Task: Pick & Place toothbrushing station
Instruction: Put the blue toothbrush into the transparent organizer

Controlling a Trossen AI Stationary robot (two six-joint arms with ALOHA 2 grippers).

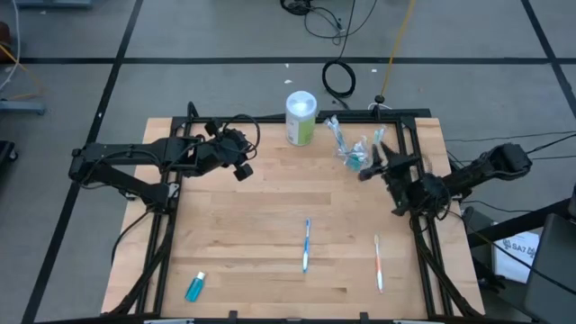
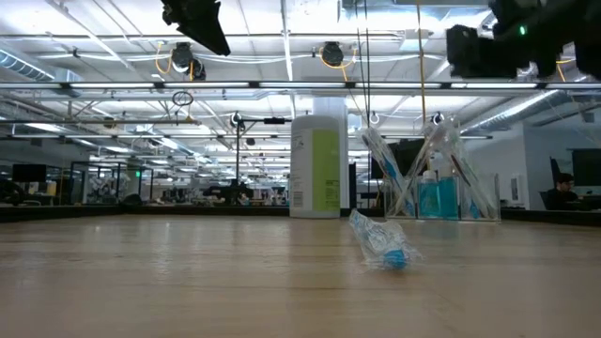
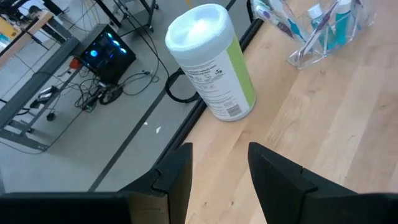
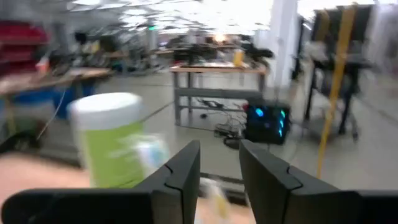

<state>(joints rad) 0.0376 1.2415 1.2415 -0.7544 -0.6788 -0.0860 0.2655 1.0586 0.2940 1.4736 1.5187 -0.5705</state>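
A clear cup (image 1: pixel 351 148) holding several toothbrushes and teal tubes stands on its base at the table's far right; it also shows in the low view (image 2: pixel 434 183) and the left wrist view (image 3: pixel 323 31). On the near half of the table lie a blue toothbrush (image 1: pixel 306 245), an orange toothbrush (image 1: pixel 378 263) and a teal tube (image 1: pixel 195 286). My right gripper (image 1: pixel 364 172) hovers open just beside the cup, above the table, with nothing between its fingers (image 4: pixel 219 174). My left gripper (image 1: pixel 243 170) waits open at the far left, raised, pointing toward the canister.
A white and green wipes canister (image 1: pixel 301 117) stands upright at the far edge, left of the cup. A clear and blue item (image 2: pixel 380 242) lies on the wood in the low view. Black frame rails (image 1: pixel 423 234) run along the table's sides. Bare wood (image 1: pixel 252 207) lies in the middle.
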